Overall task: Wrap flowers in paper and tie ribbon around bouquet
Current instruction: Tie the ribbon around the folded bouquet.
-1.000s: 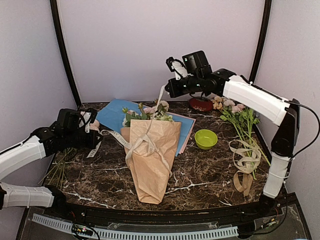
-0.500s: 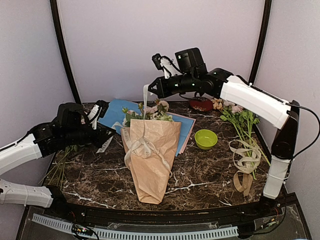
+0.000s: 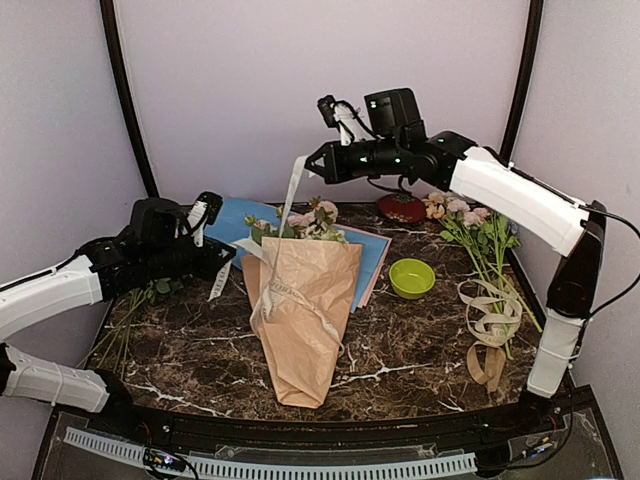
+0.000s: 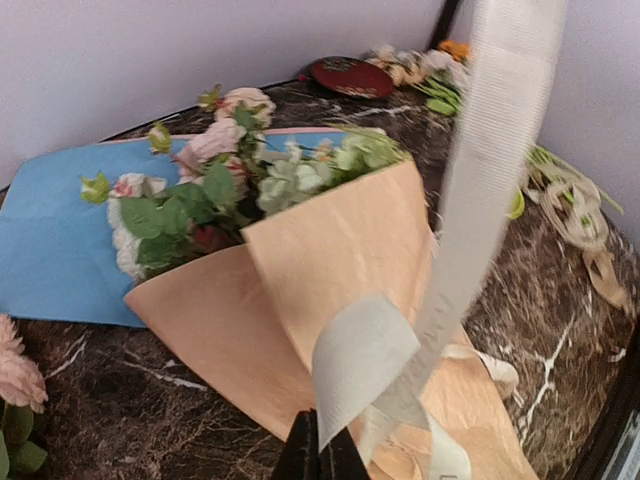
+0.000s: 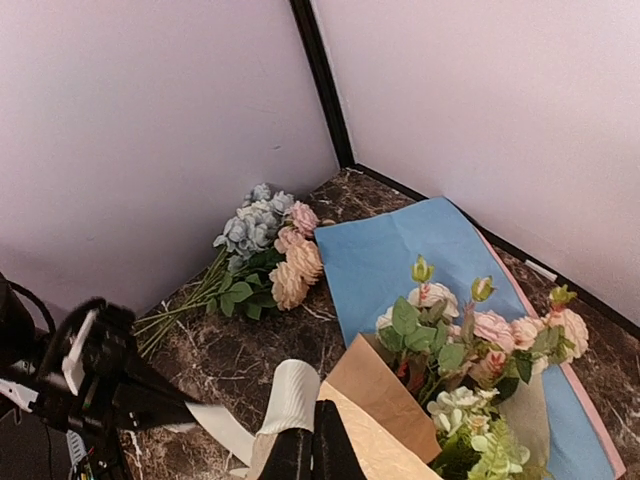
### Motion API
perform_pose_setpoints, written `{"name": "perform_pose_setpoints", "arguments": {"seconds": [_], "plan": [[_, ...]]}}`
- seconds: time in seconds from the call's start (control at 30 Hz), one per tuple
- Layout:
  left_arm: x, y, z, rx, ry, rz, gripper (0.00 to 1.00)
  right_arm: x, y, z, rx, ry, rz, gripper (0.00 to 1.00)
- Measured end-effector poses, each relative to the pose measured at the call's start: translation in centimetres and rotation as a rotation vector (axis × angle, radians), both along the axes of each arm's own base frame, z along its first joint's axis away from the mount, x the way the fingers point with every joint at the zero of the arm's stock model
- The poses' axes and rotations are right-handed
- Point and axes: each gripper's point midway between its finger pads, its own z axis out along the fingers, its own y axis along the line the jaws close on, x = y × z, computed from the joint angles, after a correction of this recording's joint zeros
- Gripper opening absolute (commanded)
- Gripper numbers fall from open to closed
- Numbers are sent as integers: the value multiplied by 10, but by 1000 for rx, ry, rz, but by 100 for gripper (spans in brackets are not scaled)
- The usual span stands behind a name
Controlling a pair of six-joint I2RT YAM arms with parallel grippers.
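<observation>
The bouquet (image 3: pixel 300 320) lies mid-table, a cone of tan paper (image 4: pixel 340 260) with its point toward the arms. The pink and cream flowers (image 3: pixel 300 222) show at its far end. The cream ribbon (image 3: pixel 292 195) loops across the cone, and each end is held by a gripper. My right gripper (image 3: pixel 312 160) is high above the blooms, shut on one ribbon end (image 5: pixel 290 395). Its strand hangs taut down to the cone. My left gripper (image 3: pixel 228 252) is just left of the cone, raised, shut on the other ribbon end (image 4: pixel 370 360).
A light blue sheet (image 3: pixel 235 225) lies under the bouquet's far end. A green bowl (image 3: pixel 411 277), a red dish (image 3: pixel 402 208), another flower bunch (image 3: pixel 470 225) and a coil of tan ribbon (image 3: pixel 492 325) are at the right. A bunch with blue blooms (image 5: pixel 255 215) lies far left.
My left gripper has moved right toward the cone with its ribbon end. My right gripper swung left, then rose with its end. The ribbon loop on the cone is still loose.
</observation>
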Motion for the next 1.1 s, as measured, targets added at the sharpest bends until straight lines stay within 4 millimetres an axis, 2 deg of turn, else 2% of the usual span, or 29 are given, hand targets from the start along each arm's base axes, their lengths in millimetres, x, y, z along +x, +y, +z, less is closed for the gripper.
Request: {"name": "perform_pose_setpoints", "arguments": {"seconds": [0.03, 0.07, 0.1, 0.13, 0.17, 0.2, 0.23, 0.27, 0.3, 0.33, 0.37, 0.4, 0.47, 0.57, 0.67, 0.77, 0.87, 0.97, 1.1], "plan": [[12, 14, 0, -20, 8, 59, 0, 8, -11, -3, 2, 9, -33, 0], [27, 38, -4, -45, 24, 157, 0, 20, -32, -11, 2, 24, -83, 0], [38, 61, -9, -61, 41, 244, 0, 35, -68, -25, -8, 57, -163, 0], [48, 94, -20, -74, 68, 363, 0, 50, -113, -43, -13, 98, -260, 0], [52, 136, -37, -91, 110, 509, 0, 67, -175, -62, -21, 149, -399, 0], [50, 164, -52, -104, 144, 611, 0, 77, -229, -75, -12, 183, -523, 0], [42, 193, -70, -123, 189, 722, 0, 71, -275, -97, -16, 229, -632, 0], [31, 215, -86, -142, 228, 812, 0, 74, -394, -118, -2, 274, -927, 0], [19, 229, -102, -162, 266, 879, 0, 53, -458, -136, 0, 316, -1106, 0], [6, 238, -117, -186, 301, 932, 0, 29, -497, -149, 8, 347, -1227, 0], [-9, 246, -133, -206, 336, 986, 0, 6, -519, -158, 16, 366, -1306, 0], [-18, 250, -143, -225, 357, 1022, 0, -18, -532, -165, 28, 377, -1366, 0], [-33, 259, -160, -248, 398, 1089, 0, -46, -548, -168, 50, 366, -1437, 0], [-43, 273, -167, -268, 427, 1172, 0, -65, -567, -178, 69, 369, -1514, 0], [-49, 294, -163, -313, 408, 1265, 0, -82, -586, -211, 82, 449, -1590, 0], [-56, 314, -156, -338, 379, 1352, 0, -91, -587, -245, 88, 557, -1601, 0], [-59, 320, -155, -341, 382, 1387, 0, -94, -587, -266, 74, 620, -1602, 0], [-64, 325, -157, -346, 393, 1423, 0, -98, -588, -275, 69, 637, -1610, 0], [-70, 331, -160, -351, 407, 1461, 0, -99, -594, -275, 75, 628, -1613, 0]]}}
